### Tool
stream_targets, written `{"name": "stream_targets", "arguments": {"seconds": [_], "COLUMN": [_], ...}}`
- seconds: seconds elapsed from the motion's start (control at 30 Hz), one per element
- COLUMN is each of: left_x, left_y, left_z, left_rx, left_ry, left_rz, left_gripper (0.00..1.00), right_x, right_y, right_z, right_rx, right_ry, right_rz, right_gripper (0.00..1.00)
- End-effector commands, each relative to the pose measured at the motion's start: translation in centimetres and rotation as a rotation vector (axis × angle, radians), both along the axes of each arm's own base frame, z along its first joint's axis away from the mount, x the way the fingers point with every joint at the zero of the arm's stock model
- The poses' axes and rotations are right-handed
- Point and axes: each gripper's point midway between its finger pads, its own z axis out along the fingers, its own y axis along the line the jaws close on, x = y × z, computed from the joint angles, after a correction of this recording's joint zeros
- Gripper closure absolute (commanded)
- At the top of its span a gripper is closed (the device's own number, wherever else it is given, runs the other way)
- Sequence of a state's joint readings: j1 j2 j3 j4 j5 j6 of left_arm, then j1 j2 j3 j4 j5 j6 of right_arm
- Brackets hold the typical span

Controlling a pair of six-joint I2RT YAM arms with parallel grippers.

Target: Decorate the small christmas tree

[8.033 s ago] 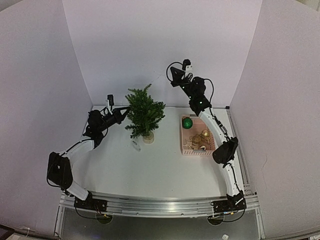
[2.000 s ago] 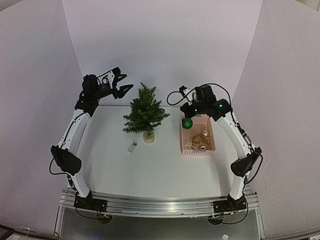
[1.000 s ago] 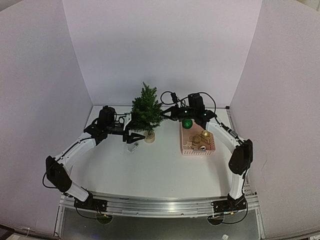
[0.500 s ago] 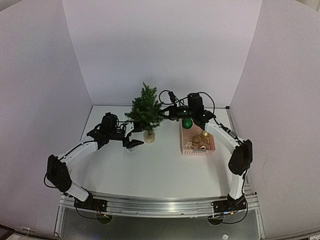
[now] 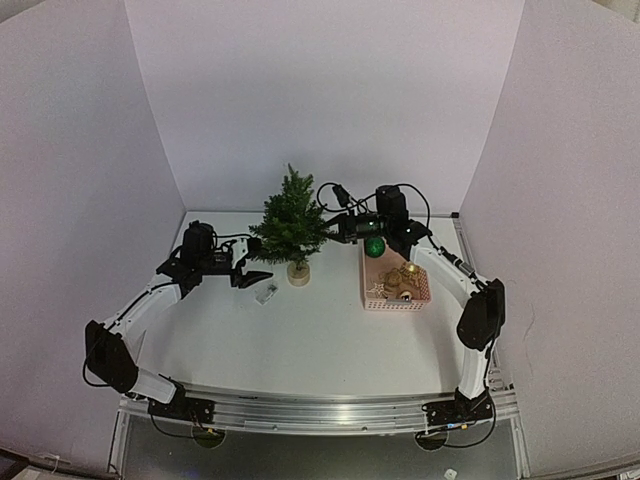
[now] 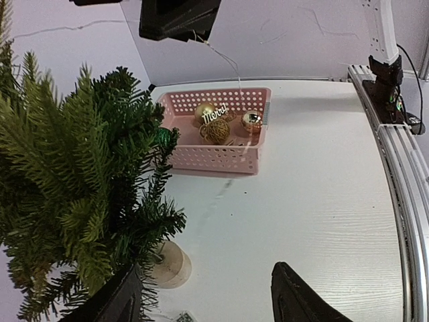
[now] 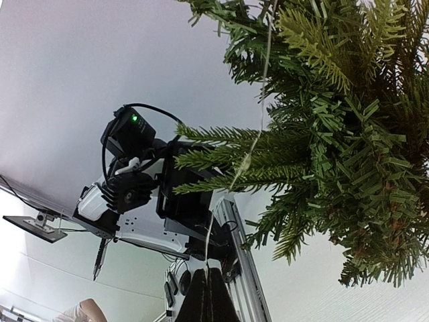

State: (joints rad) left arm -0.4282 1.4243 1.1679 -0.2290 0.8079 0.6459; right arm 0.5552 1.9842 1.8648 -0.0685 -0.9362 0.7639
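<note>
Dark green fir: the small christmas tree [image 5: 290,222] stands upright on its pale round base [image 6: 169,263], toward the back of the table. I place everything else from it.
Thin wire: a thin wire [image 7: 249,155], hair-fine, runs from the right gripper up across the tree's branches. I cannot tell where its far end goes.
Right gripper: the right gripper [image 7: 208,285] sits close against the tree's right flank at about mid-height. Its fingers are pressed together with the wire pinched between them.
Left gripper: the left gripper [image 6: 205,272] is low on the tree's left, near the base, with its fingers spread wide and nothing in them.
Pale scrap: a small pale object [image 5: 266,293] lies on the table just front-left of the tree's base. It is too small for me to name.
Pink basket: the pink basket [image 6: 208,157] stands to the tree's right, apart from it. It holds gold baubles and a "Merry" sign, and a green ball [image 5: 375,247] sits at the end nearest the tree.
Stage: my guess is the wire is being draped on the tree, with no bauble hung yet.
Risk, tipping: if the wire snags in the needles, a pull by the right arm away from the tree could drag the whole tree over. It looks light on that little base.
Risk, slipping: the strand is so fine that it could slide out of the pinch and drop off the branches.
Risk, bumping: the open left fingers are low beside the base. A careless sweep toward the tree could knock the base or catch the wire.
</note>
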Motion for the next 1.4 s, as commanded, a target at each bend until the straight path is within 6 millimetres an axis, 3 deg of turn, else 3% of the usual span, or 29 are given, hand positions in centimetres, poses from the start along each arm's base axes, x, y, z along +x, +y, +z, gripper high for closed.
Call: {"name": "stream_targets", "arguments": {"seconds": [0.0,0.27,0.5,0.57,0.73,0.8,0.93,1.0,1.07,1.17,1.27,1.37], "left_x": [-1.1,-0.7,1.2,1.1,0.9,0.8,1.2,2.0,2.9,3.8,4.2,5.1], "left_y": [0.4,0.6,0.1,-0.1,-0.3,-0.2,0.4,1.3,2.4,3.7,4.7,5.8], "left_z": [1.5,0.4,0.0,-0.2,0.5,1.1,1.7,1.5,1.4,1.3,1.0,0.8], "left_rx": [-0.013,0.028,0.025,0.026,0.002,-0.007,0.006,0.046,0.085,0.150,0.208,0.252], "left_ry": [-0.052,-0.046,-0.037,-0.025,-0.027,-0.030,-0.029,-0.039,-0.056,-0.102,-0.126,-0.151], "left_rz": [-0.043,-0.046,-0.003,-0.014,-0.019,-0.013,0.037,0.086,0.136,0.178,0.192,0.221], "left_gripper": [0.33,0.35,0.41,0.50,0.88,0.99,1.00,1.00,1.00,1.00,1.00,1.00], "right_x": [-1.2,-0.9,-1.1,-1.1,-0.8,-0.7,-0.3,0.9,2.6,4.7,5.1,5.2], "right_y": [-0.2,-0.1,-0.1,-0.1,-0.1,0.0,-0.1,-0.9,-2.2,-4.1,-4.2,-4.1], "right_z": [3.1,3.2,3.5,3.6,3.3,3.1,2.5,1.8,0.7,-0.3,-0.1,0.0], "right_rx": [0.048,0.048,0.055,0.055,0.050,0.048,0.038,0.020,-0.006,-0.034,-0.032,-0.028], "right_ry": [-0.084,-0.093,-0.099,-0.102,-0.097,-0.095,-0.084,-0.060,-0.017,0.014,0.009,0.009], "right_rz": [0.035,0.030,0.038,0.035,0.027,0.025,0.005,-0.057,-0.149,-0.273,-0.287,-0.282], "right_gripper": [1.00,1.00,1.00,1.00,1.00,1.00,1.00,1.00,0.94,0.76,0.61,0.55]}}
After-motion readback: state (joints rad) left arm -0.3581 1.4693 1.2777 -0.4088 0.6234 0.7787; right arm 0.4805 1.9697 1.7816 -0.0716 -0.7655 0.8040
